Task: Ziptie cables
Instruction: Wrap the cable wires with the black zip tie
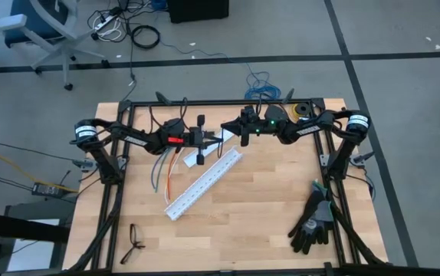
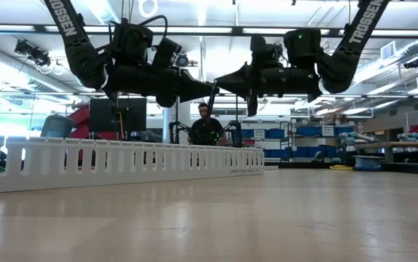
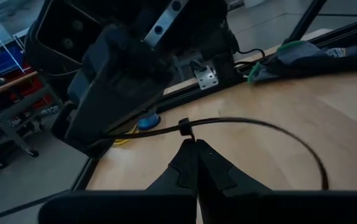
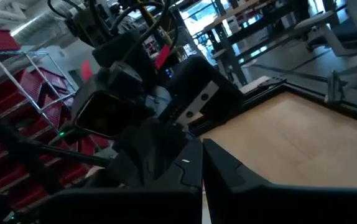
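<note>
The cables [image 1: 165, 170] lie on the bench [image 1: 258, 215] under the left arm, just left of the white duct [image 1: 203, 184]. The left gripper [image 3: 195, 144] hangs above the bench, its fingers [image 3: 181, 168] pressed together on the ziptie [image 3: 253, 124], which bends into a loop. The right gripper [image 1: 229, 131] faces it very close, also up in the air, and its fingers are shut.

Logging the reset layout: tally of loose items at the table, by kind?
duct: 1
cables: 1 bundle
glasses: 1
gloves: 1 pile
ziptie: 1, looped, held above the table
duct cover: 1
yellow spool: 1
Total: 7
</note>
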Motion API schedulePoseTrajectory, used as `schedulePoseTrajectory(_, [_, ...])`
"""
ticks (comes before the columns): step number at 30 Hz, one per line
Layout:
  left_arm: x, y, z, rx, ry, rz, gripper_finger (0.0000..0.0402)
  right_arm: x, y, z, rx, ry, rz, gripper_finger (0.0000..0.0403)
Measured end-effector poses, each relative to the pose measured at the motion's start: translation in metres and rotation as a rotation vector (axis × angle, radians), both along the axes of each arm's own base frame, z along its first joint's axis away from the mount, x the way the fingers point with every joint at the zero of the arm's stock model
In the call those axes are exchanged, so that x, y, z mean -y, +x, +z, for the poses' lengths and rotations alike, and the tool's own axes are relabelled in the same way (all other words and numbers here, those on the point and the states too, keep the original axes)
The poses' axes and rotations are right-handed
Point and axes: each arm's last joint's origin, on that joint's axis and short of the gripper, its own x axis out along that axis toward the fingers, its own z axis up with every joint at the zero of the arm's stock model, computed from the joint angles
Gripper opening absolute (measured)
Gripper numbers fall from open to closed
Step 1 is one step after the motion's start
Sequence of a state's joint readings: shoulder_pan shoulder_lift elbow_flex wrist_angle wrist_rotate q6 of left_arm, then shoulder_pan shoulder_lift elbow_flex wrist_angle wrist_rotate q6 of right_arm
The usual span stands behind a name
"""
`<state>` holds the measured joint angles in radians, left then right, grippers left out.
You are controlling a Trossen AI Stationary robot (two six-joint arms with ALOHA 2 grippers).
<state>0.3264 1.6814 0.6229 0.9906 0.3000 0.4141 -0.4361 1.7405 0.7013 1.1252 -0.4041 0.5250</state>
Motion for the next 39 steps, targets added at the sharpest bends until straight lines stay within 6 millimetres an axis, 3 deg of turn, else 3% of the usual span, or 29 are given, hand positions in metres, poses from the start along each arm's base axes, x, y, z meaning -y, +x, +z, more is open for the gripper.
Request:
schedulePoseTrajectory(8, [-0.001, 0.000, -0.001, -0.007, 0.012, -0.002, 0.0000, -0.007, 0.002, 0.001, 0.012, -0.064, 0.074, 0.0018])
schedulePoseTrajectory(22, [-0.007, -0.003, -0.001, -0.017, 0.019, 0.048, 0.0000, -0.008, 0.001, 0.002, 0.021, -0.099, 0.128, 0.0149])
schedulePoseTrajectory(32, [0.001, -0.051, 0.013, 0.032, -0.017, 0.118, 0.0000, -0.006, 0.001, 0.002, 0.015, -0.077, 0.105, 0.0153])
schedulePoseTrajectory(39, [0.010, -0.077, -0.001, -0.009, -0.117, 0.144, 0.0000, -0.006, 0.001, -0.014, -0.132, -0.083, 0.095, 0.0151])
